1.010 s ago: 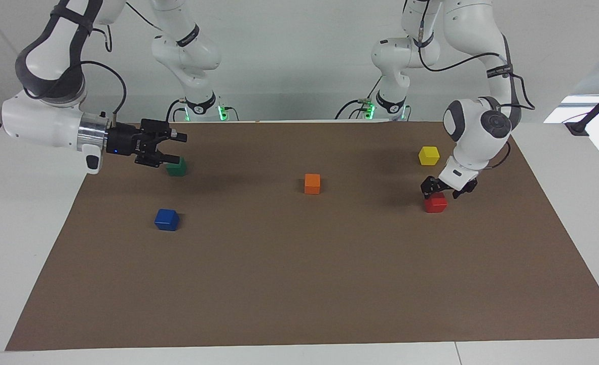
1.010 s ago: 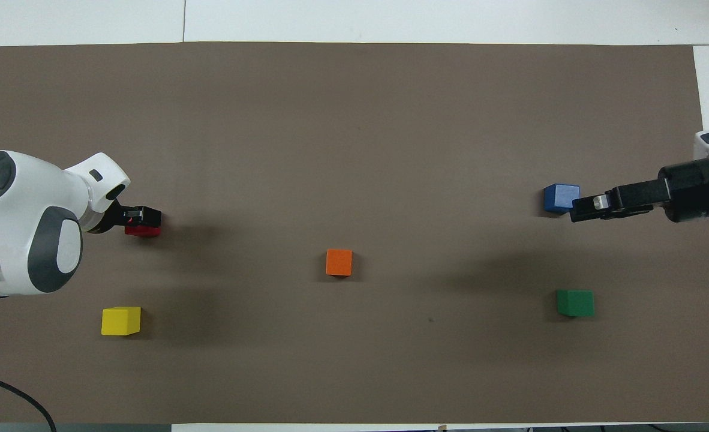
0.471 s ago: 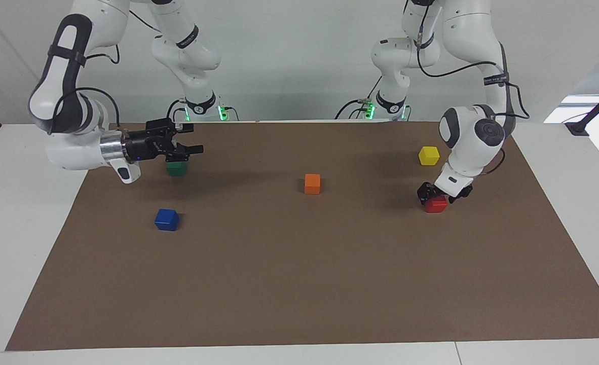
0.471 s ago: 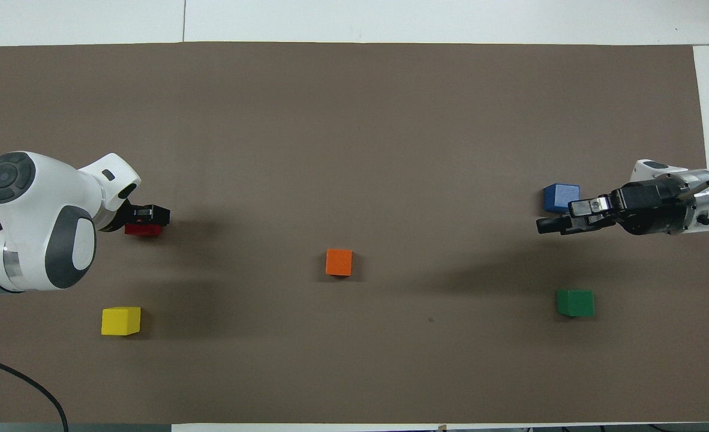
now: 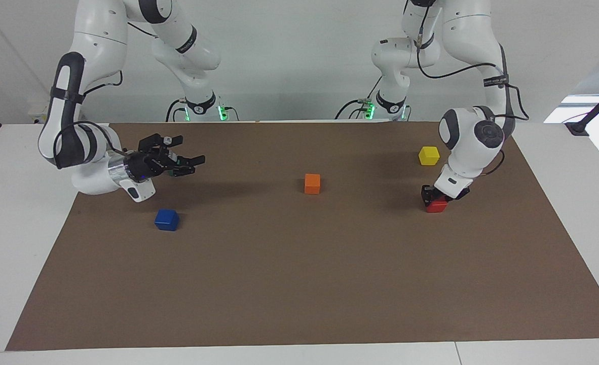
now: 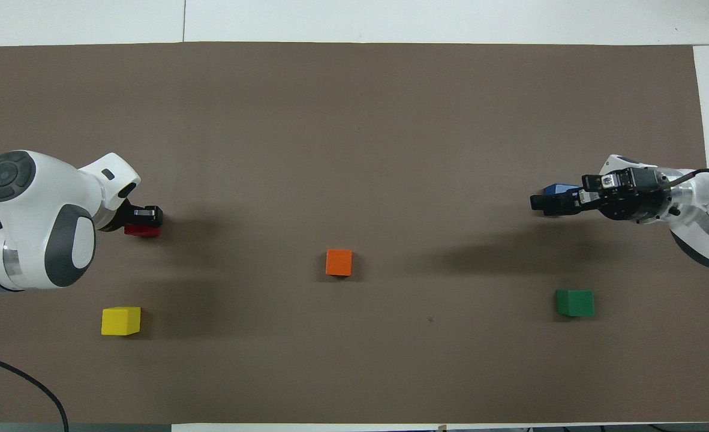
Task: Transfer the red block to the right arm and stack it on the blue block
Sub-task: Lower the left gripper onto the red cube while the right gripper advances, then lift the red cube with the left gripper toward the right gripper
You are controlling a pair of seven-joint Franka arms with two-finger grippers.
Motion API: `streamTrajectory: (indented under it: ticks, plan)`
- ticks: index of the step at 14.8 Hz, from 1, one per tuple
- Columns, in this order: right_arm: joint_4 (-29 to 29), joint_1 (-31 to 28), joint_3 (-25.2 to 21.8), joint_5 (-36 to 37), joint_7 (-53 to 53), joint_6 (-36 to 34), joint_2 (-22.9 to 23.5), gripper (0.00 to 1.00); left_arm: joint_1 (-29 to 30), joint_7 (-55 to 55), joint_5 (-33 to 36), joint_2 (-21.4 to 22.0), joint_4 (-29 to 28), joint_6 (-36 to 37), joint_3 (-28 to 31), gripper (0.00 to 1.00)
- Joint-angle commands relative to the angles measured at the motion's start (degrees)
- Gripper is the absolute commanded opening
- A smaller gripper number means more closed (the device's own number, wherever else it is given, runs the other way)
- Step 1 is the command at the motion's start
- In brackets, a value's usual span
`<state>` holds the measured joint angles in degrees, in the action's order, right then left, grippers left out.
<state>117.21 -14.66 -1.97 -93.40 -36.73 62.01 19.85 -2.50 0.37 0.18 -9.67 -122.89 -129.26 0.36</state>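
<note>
The red block (image 5: 436, 206) (image 6: 141, 231) rests on the brown mat at the left arm's end of the table. My left gripper (image 5: 435, 198) (image 6: 145, 218) points down and is shut on it, fingers against its sides. The blue block (image 5: 166, 219) sits at the right arm's end. In the overhead view the raised right gripper hides most of the blue block (image 6: 561, 189). My right gripper (image 5: 192, 150) (image 6: 538, 203) hangs open and empty above the mat, over the area by the blue and green blocks.
An orange block (image 5: 312, 183) (image 6: 339, 262) lies mid-mat. A yellow block (image 5: 428, 155) (image 6: 120, 320) sits nearer the robots than the red one. The green block (image 6: 575, 303), nearer the robots than the blue one, lies clear of the right gripper in the overhead view.
The left gripper has come down around the red block and closed on it. The right arm has swung round, carrying its open gripper a little toward the table's middle.
</note>
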Motion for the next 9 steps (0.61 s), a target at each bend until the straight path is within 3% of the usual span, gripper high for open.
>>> streamTrajectory:
  ticks: [1, 5, 9]
  plan:
    - [-0.76, -0.11, 0.48, -1.09, -2.29, -1.89, 1.33, 1.00, 0.21, -3.25, -6.56, 0.36, 6.41, 9.69, 0.26, 0.00]
    - [0.38, 3.49, 0.39, -0.30, -2.29, -2.16, 1.16, 1.00, 1.35, -22.22, -14.66, 1.15, 15.99, 25.95, -0.09, 0.00]
    - [2.31, 7.88, 0.48, -0.38, -3.17, -1.10, 0.81, 1.00, 1.35, -39.35, -29.42, 3.95, 23.56, 38.28, 0.00, 0.00]
